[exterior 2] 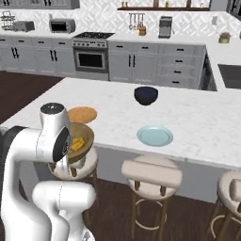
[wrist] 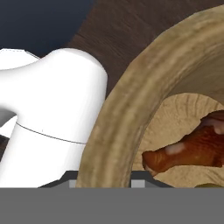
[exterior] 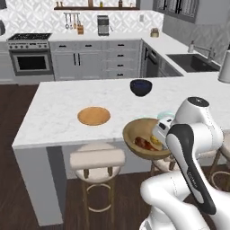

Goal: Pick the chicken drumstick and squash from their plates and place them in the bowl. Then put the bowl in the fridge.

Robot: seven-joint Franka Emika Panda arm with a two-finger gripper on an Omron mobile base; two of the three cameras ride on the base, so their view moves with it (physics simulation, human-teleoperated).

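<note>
And here's the claw point(wrist: 105, 181), clamped tight on the wooden bowl point(wrist: 124, 103): in the hand view the thick, grainy rim runs straight down between the two dark tips, one finger either side of the wall. The bowl hangs in the air off the near edge of the marble island counter point(exterior: 63, 101), tipped so its hollow faces back toward the base cameras (a fair tilt, though the load sits inside it). Just past the claw, down in the bowl, lies the chicken drumstick point(wrist: 192, 151), reddish-brown and glossy, with a pale patch on its skin and one rounded end pointing toward the rim. Right beside it, seen from the left base view, sits the squash point(exterior: 155, 143), a small yellow lump, close against the drumstick; whether they touch is hard to call. Below the claw and the bowl there's dark wood floor point(wrist: 131, 26) and a cushioned stool point(exterior: 97, 158) tucked at the counter. Moving out onto the counter beyond the claw, the orange-tan wooden plate point(exterior: 94, 116) lies flat to the claw's left, nothing on it. To the claw's right lies the pale blue-green plate point(exterior 2: 155, 135), likewise bare, near the counter's front edge. Farther beyond the claw, toward the far side of the island, stands the dark navy bowl point(exterior: 140, 87), well apart from both plates. Far behind everything, the stove point(exterior: 30, 54) sits against the back wall, with the sink point(exterior: 193, 63) off to the claw's far right.
</note>
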